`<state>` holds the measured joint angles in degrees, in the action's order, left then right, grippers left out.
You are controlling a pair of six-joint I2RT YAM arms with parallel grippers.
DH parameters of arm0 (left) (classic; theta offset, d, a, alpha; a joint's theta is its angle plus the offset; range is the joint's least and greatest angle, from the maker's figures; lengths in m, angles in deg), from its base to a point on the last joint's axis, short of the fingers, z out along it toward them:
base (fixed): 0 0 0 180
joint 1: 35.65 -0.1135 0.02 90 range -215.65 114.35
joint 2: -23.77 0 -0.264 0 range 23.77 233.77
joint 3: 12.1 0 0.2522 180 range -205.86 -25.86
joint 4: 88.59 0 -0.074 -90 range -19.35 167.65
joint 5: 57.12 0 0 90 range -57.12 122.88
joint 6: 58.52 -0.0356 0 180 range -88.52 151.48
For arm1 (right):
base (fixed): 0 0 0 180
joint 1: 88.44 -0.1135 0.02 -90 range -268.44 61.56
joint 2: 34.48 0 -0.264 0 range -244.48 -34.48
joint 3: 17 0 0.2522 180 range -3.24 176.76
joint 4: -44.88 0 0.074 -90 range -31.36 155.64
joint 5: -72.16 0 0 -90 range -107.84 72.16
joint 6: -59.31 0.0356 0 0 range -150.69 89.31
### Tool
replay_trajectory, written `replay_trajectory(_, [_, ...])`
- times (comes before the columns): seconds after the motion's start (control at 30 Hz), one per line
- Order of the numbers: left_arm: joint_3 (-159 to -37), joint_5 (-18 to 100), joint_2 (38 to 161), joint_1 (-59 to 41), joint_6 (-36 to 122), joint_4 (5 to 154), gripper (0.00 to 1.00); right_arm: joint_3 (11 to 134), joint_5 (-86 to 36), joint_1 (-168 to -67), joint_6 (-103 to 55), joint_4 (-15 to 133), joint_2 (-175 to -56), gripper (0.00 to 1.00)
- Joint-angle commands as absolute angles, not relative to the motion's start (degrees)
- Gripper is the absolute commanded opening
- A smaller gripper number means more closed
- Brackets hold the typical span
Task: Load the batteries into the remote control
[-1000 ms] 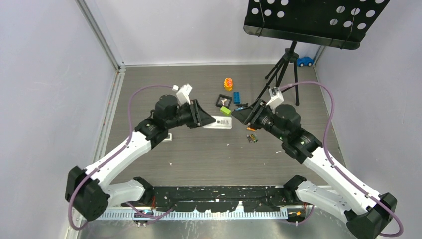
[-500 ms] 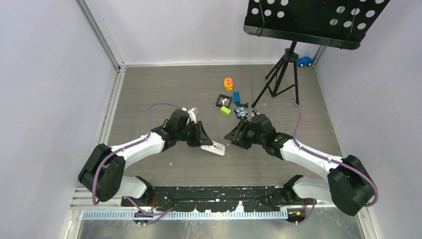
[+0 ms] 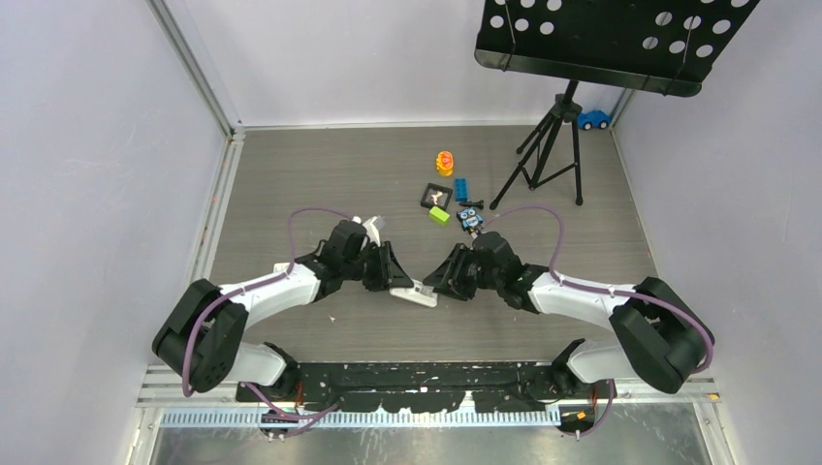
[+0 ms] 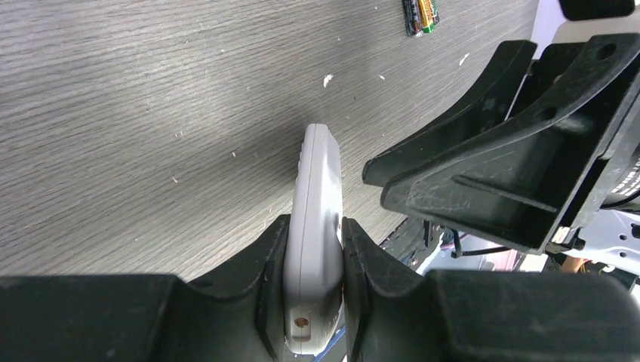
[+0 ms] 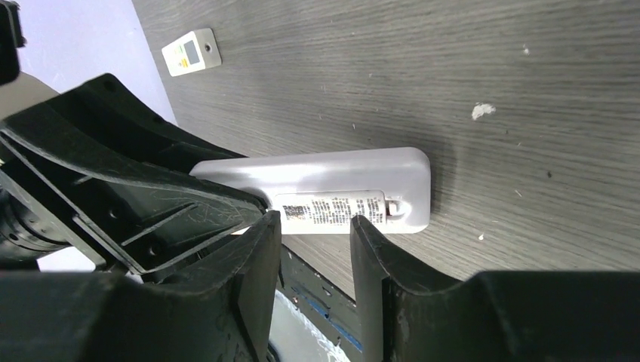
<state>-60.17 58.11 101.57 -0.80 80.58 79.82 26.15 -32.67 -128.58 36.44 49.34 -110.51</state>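
My left gripper (image 4: 315,226) is shut on one end of the white remote control (image 4: 318,188), which stands on its edge low over the table. In the top view the remote control (image 3: 415,292) sticks out toward my right gripper (image 3: 438,283). The remote control's (image 5: 332,181) plain back, with a printed label and a small latch, faces the right wrist camera. My right gripper (image 5: 313,230) is open, its fingertips just short of that label, nothing between them. Two batteries (image 4: 420,15) lie side by side on the table behind; the right arm hides them in the top view.
A second small white remote with a display (image 5: 191,51) lies flat beyond the left gripper. At the back stand a music stand tripod (image 3: 553,155), a blue toy car (image 3: 593,119), an orange toy (image 3: 445,162), a blue brick (image 3: 461,189) and a green block (image 3: 440,215).
Both arms have pulled back toward the near edge and dropped low. The left gripper carried the remote along with it. The right gripper followed to face it, its jaws as wide open as before.
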Motion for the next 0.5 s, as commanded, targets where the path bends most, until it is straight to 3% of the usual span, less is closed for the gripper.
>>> replay_trajectory(0.0, [-59.72, 57.14, 101.62, -0.93, 80.74, 81.48, 0.00, 25.53, -31.43, -129.69, 37.86, 46.47, -111.66, 0.47])
replay_trajectory(0.13, [-60.05, 56.44, 101.80, -0.97, 80.65, 80.13, 0.00, 25.09, -29.63, -129.83, 38.13, 46.72, -111.70, 0.56])
replay_trajectory(0.47, [-60.46, 56.34, 102.15, -1.00, 80.60, 79.19, 0.00, 24.67, -29.67, -129.89, 37.66, 45.60, -112.65, 0.58])
